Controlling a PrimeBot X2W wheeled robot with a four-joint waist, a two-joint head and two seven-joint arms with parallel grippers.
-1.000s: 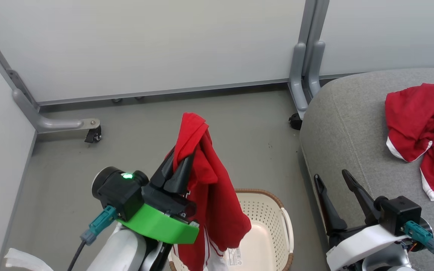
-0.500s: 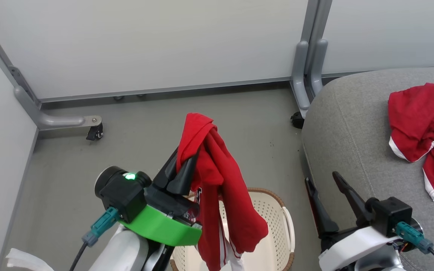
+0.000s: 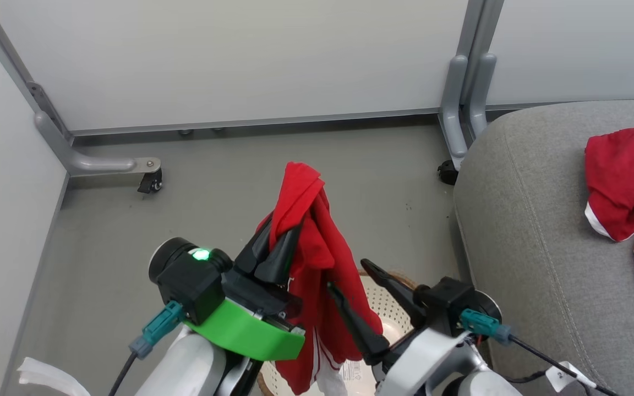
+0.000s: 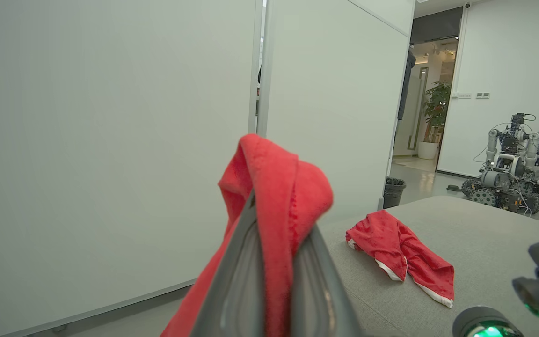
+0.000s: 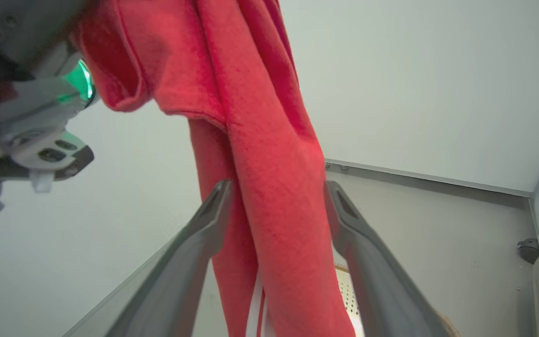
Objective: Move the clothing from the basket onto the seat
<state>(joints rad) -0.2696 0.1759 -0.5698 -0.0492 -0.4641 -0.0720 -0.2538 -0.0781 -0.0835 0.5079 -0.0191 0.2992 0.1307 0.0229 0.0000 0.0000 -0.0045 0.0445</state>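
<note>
In the head view, the left gripper (image 3: 284, 225) is clamped shut on a bright red soft fabric garment (image 3: 317, 258) with white stripes near its lower end. The cloth hangs down from the fingertips, directly above the cream-white perforated plastic basket (image 3: 387, 311) with a brown woven-look rim. The right gripper (image 3: 347, 275) is also above the basket, with its two dark fingers spread wide on either side of the hanging cloth. The large grey fabric-upholstered seat (image 3: 526, 220) stands on the robot's right of the basket. A second red garment (image 3: 625, 192) with white trim lies crumpled on it, well apart from the basket.

In the left wrist view, the left gripper (image 4: 281, 220) pinches a fold of the bright red soft fabric garment (image 4: 274, 187), which bulges over the fingertips. Beyond it, the second red garment (image 4: 400, 252) lies on the seat (image 4: 475, 243).

In the right wrist view, the right gripper (image 5: 279, 187) stands open and the bright red soft fabric garment (image 5: 269, 164) drops through the gap. I cannot tell whether the fingers touch it. A patch of the basket (image 5: 349, 299) shows below, beside the cloth.
</note>
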